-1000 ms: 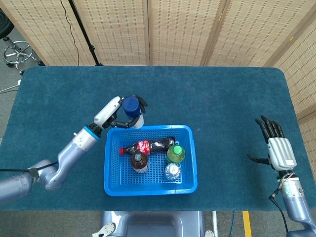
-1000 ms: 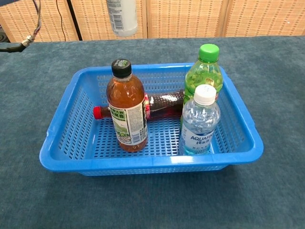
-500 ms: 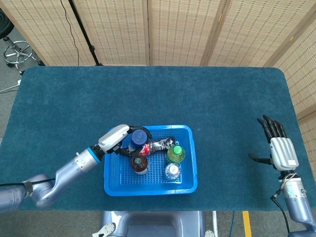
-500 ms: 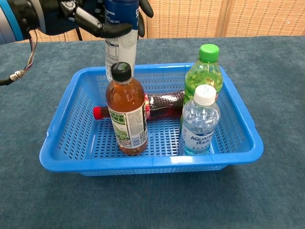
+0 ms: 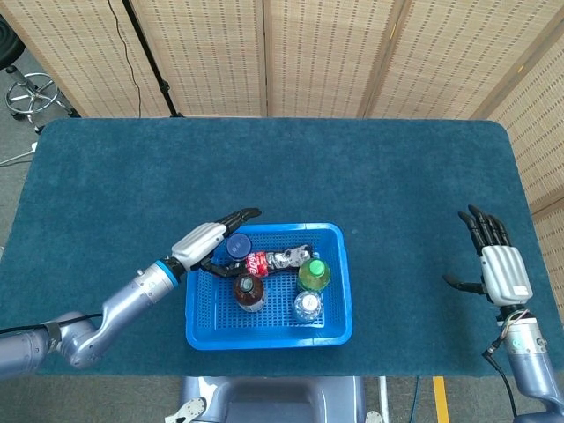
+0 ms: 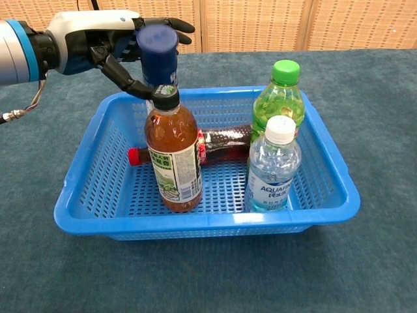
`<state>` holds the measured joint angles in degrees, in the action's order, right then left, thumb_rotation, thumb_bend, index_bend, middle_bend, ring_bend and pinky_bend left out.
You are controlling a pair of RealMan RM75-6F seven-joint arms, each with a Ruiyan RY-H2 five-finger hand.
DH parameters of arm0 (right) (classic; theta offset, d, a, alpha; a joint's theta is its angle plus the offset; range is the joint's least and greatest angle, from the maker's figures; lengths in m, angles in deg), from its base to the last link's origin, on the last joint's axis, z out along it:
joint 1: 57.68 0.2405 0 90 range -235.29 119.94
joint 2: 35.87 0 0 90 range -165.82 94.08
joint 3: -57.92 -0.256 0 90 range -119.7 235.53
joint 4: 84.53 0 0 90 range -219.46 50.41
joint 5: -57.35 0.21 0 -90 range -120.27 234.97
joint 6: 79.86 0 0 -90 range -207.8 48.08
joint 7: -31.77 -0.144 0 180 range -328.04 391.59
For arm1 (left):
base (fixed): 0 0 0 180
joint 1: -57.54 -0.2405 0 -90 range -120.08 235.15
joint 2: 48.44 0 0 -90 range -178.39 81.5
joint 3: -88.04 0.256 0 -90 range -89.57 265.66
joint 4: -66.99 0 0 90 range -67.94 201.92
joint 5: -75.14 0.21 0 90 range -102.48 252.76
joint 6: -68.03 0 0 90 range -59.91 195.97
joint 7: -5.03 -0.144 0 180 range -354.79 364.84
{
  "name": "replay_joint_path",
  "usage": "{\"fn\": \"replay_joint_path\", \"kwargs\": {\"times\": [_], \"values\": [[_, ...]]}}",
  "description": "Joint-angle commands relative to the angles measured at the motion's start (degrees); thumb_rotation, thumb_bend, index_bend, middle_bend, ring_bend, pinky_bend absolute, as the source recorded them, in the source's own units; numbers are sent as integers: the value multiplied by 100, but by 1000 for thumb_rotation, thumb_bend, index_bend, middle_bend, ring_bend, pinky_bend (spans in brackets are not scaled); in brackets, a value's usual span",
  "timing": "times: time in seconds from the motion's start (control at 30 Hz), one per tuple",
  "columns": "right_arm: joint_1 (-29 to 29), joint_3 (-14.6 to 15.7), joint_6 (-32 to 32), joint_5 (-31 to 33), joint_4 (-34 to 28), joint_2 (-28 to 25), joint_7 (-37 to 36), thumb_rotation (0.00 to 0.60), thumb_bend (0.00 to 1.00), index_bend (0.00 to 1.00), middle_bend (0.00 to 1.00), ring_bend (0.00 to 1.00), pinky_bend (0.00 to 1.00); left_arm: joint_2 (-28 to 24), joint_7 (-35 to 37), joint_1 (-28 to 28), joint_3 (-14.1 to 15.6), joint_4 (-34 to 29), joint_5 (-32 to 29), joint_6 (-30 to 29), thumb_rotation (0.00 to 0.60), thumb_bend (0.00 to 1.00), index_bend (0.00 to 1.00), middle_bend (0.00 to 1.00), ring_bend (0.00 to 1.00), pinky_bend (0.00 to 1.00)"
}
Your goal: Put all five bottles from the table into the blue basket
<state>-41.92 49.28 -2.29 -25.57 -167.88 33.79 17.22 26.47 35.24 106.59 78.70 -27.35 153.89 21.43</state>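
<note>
Fingers, left hand (image 6: 104, 42): spread and straightened around the blue-capped bottle (image 6: 157, 55); from the chest view they no longer look wrapped on it, though the thumb still lies close beside it and I cannot rule out light contact.
Fingers, right hand (image 5: 495, 265): spread wide, holding nothing, hovering near the table's right edge, well apart from the basket.
What changed: a second ago the left hand carried the blue-capped bottle just outside the basket's far left corner; half a second ago it hung over the basket, firmly gripped; now it stands upright inside the blue basket (image 6: 326, 212), at the back left, behind the brown tea bottle (image 6: 173, 156).
Other bottles: green-capped bottle (image 6: 279, 98) and clear water bottle (image 6: 273, 166) upright on the right side; cola bottle (image 6: 218, 142) lying across the middle.
Meaning for the task: all five bottles appear to be in the basket, so it looks essentially done; what remains, I judge, is drawing the left hand away without tipping the bottle just released.
Surface: dark teal felt-like table (image 5: 397, 176).
Room: woven tan folding screens (image 5: 317, 53) behind the table, a stool (image 5: 33, 92) at far left on grey floor.
</note>
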Motion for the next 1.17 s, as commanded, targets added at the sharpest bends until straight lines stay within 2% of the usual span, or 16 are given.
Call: {"fn": "replay_joint_path", "kwargs": {"times": [0.03,0.27,0.4,0.57,0.67,0.93,1.17], "values": [[-2,0,8,-5,-5,-2,3,600,0,0,0,0,0,-45,-3,-84,-16,-43,43,-164,600,104,0,0,0,0],[-25,8,76,-49,-48,-27,23,600,0,0,0,0,0,-302,-49,-404,33,-193,317,-731,600,93,0,0,0,0],[-48,56,171,-191,-100,-54,38,600,0,0,0,0,0,-879,-757,-835,190,-417,311,-1223,600,92,0,0,0,0],[-59,119,259,-342,-118,-45,162,600,0,0,0,0,0,-1207,-1973,-1633,418,-595,-29,-2180,600,92,0,0,0,0],[-65,152,286,-390,-112,-16,283,600,0,0,0,0,0,-1258,-2252,-2056,559,-617,-236,-2563,600,92,0,0,0,0],[-118,219,456,-535,-158,24,694,600,0,0,0,0,0,-1119,-2475,-3006,928,-164,-389,-3324,600,93,0,0,0,0],[-187,263,580,-610,-299,-15,856,600,0,0,0,0,0,-1037,-2649,-3541,913,-104,-536,-3911,600,92,0,0,0,0]]}}
